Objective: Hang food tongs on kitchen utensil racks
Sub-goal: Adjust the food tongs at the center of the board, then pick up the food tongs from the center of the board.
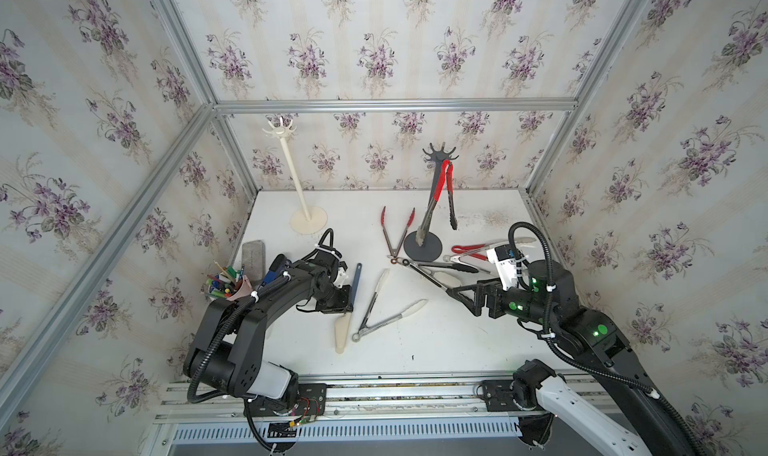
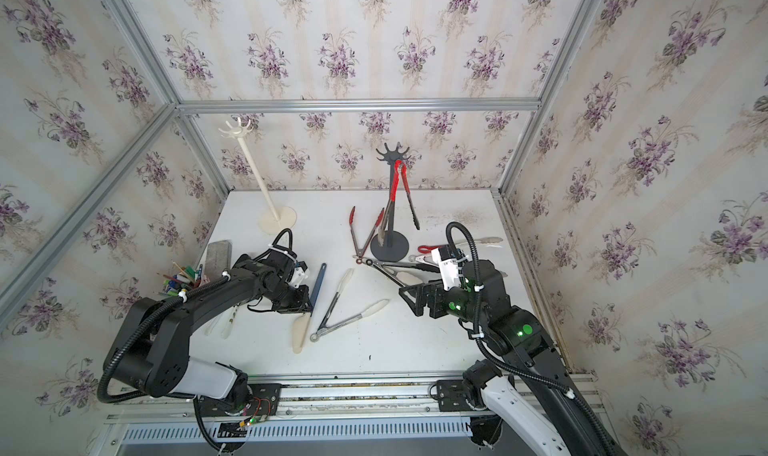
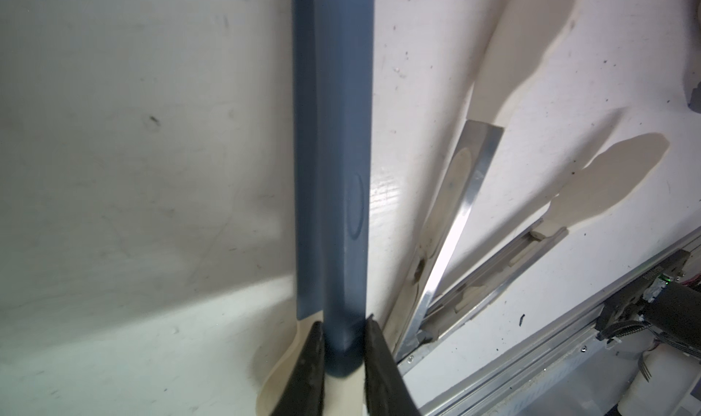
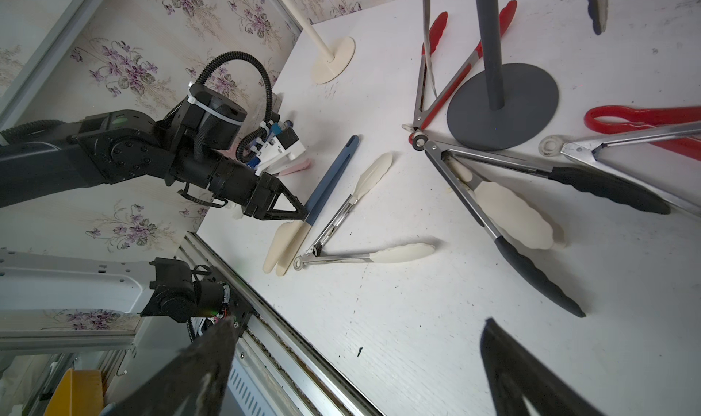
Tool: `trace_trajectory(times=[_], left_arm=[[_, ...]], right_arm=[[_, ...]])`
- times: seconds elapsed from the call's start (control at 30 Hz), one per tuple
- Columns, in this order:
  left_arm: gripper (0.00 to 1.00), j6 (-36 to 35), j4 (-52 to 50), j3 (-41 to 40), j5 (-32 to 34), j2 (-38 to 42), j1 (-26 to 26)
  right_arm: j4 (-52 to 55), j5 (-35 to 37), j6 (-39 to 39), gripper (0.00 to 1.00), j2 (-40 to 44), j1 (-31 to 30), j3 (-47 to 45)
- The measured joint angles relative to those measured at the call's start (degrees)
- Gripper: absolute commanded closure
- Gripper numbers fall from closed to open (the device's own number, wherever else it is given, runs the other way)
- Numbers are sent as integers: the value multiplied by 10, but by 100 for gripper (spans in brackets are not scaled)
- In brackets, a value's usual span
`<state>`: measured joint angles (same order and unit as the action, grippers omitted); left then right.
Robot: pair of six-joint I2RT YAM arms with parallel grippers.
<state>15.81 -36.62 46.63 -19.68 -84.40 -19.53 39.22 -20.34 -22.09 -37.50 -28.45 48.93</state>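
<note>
My left gripper point(image 3: 343, 325) is shut on the blue-handled tongs point(image 3: 330, 148), right where the blue handle meets the cream tips; in both top views these tongs point(image 1: 355, 283) lie low over the table's left part. The cream-white rack point(image 1: 291, 163) stands at the back left with bare hooks. On the dark grey rack point(image 1: 434, 192) hangs a pair of red-handled tongs point(image 1: 445, 184). My right gripper point(image 4: 358, 323) hovers open and empty over the table's right front, beside black-tipped tongs point(image 4: 531, 266). Cream-tipped steel tongs point(image 1: 384, 308) lie spread open at the centre.
Red-tipped tongs point(image 1: 395, 233) lie next to the grey rack's base point(image 1: 424, 246). More red and steel tongs point(image 1: 469, 250) lie at the right. A cup of pens point(image 1: 226, 285) and a grey block point(image 1: 254, 256) sit at the left edge. A metal rail point(image 1: 374, 385) runs along the front.
</note>
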Motion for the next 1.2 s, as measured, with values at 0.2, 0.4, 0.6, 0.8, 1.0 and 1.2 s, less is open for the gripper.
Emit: trace_trajectory(times=[0.2, 0.4, 0.6, 0.8, 1.0, 1.2], left_arm=[[87, 9, -3, 10, 52, 3, -42], [86, 18, -26, 53, 142, -11, -108], [83, 25, -43, 79, 203, -47, -141], [57, 30, -53, 90, 221, -45, -154], [51, 44, -55, 95, 221, -35, -169], [53, 58, -59, 102, 229, -74, -192]], right_arm=[[0, 2, 0, 0, 1, 0, 0], [0, 4, 3, 0, 2, 0, 0], [0, 4, 11, 0, -4, 0, 3], [9, 4, 15, 0, -2, 0, 12], [13, 9, 15, 0, 2, 0, 13], [13, 10, 16, 0, 0, 0, 13]])
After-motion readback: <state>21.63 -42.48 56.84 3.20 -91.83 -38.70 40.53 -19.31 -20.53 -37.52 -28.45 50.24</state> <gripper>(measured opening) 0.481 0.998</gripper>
